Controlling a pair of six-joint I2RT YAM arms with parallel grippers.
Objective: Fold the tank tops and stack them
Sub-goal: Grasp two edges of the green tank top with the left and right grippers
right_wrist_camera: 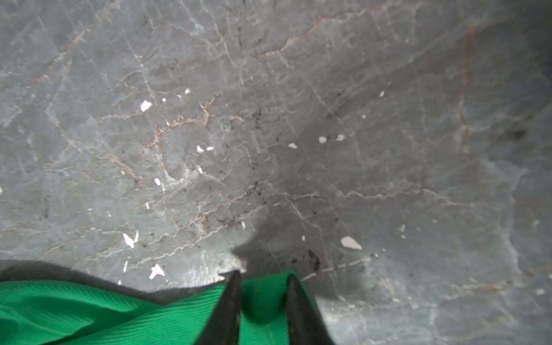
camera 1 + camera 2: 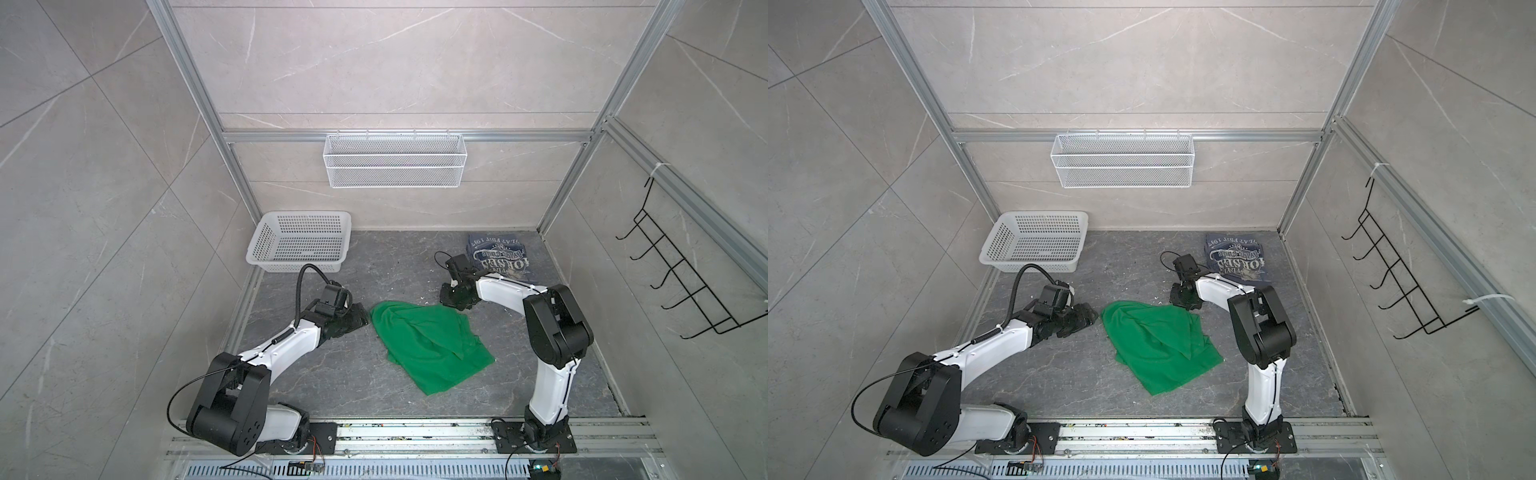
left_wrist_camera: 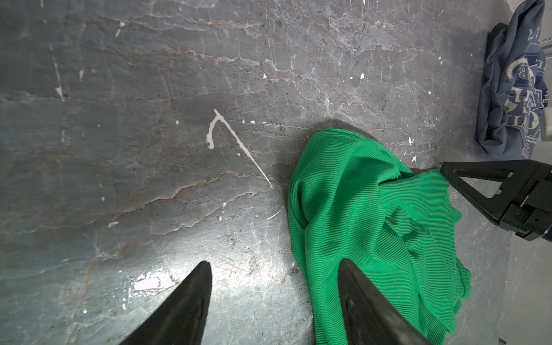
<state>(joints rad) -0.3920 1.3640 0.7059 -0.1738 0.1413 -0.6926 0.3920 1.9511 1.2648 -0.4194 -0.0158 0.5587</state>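
Right claw [image 1: 263,277] pinches a far corner of the green tank top [image 2: 428,345], crumpled in the middle of the tabletop [image 2: 324,382]; left claw [image 3: 274,263] is spread at its opposite edge. Light, limp cloth likely sags and bunches, so corners suit best. Blue tank top [image 2: 498,257] and white basket [image 2: 266,241] lie well back, out of the way.

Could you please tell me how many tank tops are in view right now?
2. The green tank top lies crumpled mid-table; the blue printed tank top lies folded in the far right corner, partly behind the right arm. The white basket holds none.
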